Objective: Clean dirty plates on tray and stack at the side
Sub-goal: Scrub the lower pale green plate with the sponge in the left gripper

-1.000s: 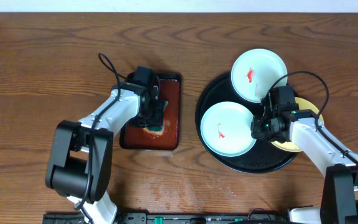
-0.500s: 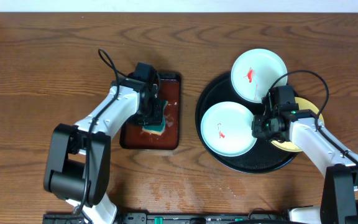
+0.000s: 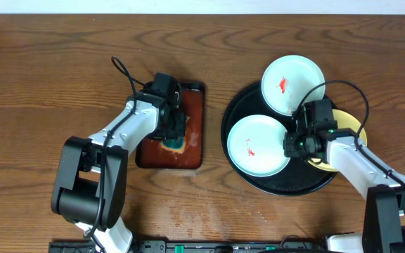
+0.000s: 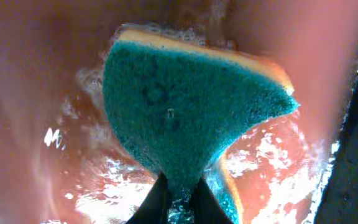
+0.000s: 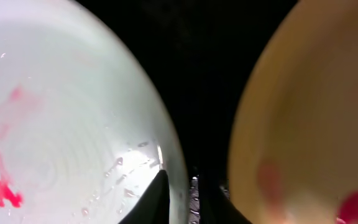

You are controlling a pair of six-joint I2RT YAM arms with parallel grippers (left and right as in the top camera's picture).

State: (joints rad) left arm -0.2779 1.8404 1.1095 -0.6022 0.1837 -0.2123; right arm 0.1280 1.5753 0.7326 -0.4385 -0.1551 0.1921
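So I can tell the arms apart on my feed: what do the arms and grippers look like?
They match. The left arm and right arm have white links with black joints. The left gripper and right gripper are black with slim tapered fingers. A thin black cable loops off each wrist.

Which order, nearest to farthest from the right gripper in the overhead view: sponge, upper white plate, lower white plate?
1. Lower white plate, at the right gripper.
2. Upper white plate, on the tray's far rim.
3. Sponge, in the reddish-brown tray.
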